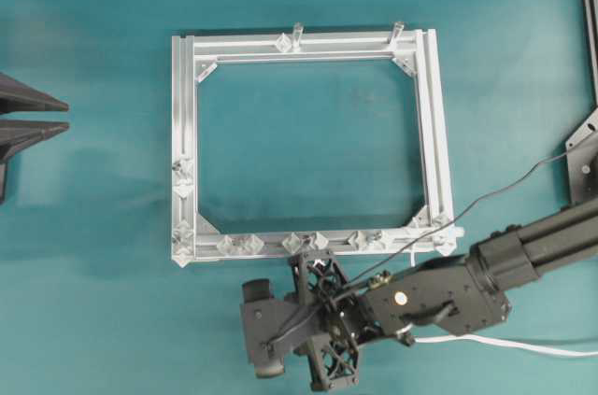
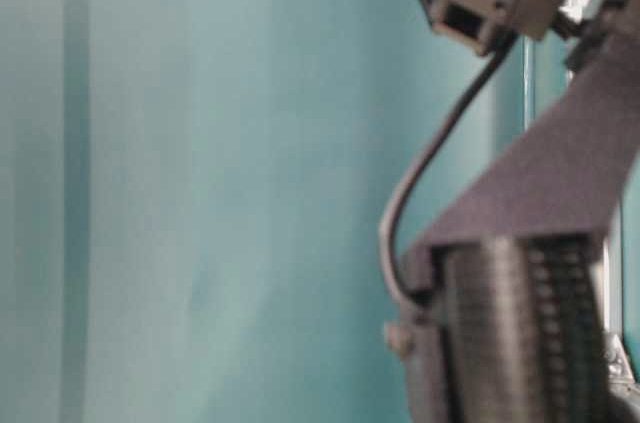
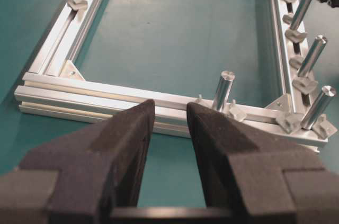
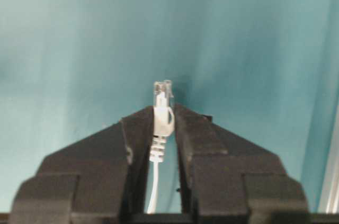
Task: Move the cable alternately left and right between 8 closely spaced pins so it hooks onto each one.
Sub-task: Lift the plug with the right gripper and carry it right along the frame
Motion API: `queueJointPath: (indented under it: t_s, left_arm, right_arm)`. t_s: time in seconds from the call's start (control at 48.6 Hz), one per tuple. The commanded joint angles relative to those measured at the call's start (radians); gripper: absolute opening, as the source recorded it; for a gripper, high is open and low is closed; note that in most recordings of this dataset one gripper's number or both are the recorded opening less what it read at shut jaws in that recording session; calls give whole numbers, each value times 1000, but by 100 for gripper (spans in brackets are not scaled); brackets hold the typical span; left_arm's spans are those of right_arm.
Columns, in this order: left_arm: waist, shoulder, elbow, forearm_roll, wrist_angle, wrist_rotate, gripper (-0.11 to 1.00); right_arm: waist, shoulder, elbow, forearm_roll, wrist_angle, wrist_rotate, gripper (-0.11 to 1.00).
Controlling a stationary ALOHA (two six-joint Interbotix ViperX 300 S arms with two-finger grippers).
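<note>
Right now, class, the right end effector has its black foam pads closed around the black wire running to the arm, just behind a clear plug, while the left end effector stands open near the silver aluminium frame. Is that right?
Not quite. The right end effector is closed around the thin white cable behind its clear plug, not a black wire; the right wrist view shows it. The left end effector does stand open near the silver aluminium frame.

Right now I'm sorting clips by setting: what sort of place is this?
Probably a robotics lab bench: a plain teal table, a bare aluminium frame with pins as a test fixture, and the right gripper at a white cable.
</note>
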Motion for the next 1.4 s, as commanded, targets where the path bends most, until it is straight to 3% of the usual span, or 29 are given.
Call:
queueJointPath:
  t_s: [0.0, 0.391, 0.494, 0.679, 1.112, 1.379]
  left_arm:
    - [-2, 14, -12, 3, -8, -3, 37]
    - [-2, 14, -12, 3, -8, -5, 37]
    - [0, 14, -12, 5, -9, -5, 37]
    - [-2, 14, -12, 3, -9, -5, 37]
    - [0, 15, -12, 3, -9, -6, 37]
    - [0, 15, -12, 3, -9, -6, 37]
  right_arm:
    - [6, -43, -32, -2, 44, 2, 15]
    - [9, -160, -38, -3, 229, 6, 15]
    - [9, -181, -34, -3, 273, 52, 15]
    - [17, -224, 11, -29, 325, 244, 15]
    - [52, -383, 206, -195, 413, 715, 15]
    - [51, -468, 293, -253, 500, 937, 15]
